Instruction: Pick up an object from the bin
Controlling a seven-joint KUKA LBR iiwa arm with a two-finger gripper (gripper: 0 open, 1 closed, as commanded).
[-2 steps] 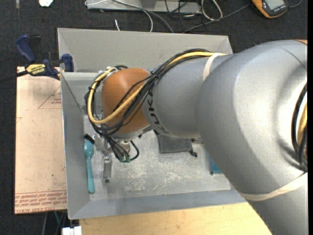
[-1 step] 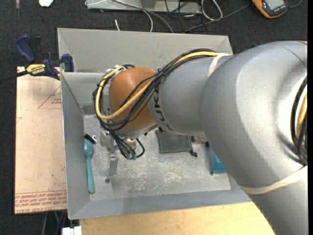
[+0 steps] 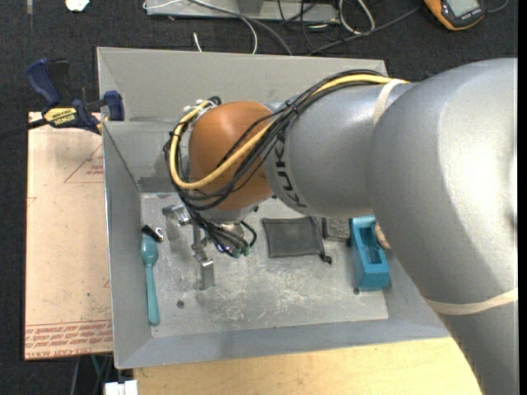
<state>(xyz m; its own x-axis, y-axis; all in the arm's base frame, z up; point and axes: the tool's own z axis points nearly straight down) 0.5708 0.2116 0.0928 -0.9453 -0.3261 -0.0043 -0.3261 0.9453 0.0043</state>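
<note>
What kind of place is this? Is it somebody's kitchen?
Not a kitchen; most likely a robot lab or workshop. A big grey robot arm reaches into a metal bin with a teal spoon and a blue block in it, and cables lie on the dark floor behind.

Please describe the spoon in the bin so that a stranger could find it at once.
In the grey metal bin, look along the floor beside the left wall. There lies a spoon, bowl toward the back. It alone is long, thin and teal; the blue box at the right is short and blocky.
</note>
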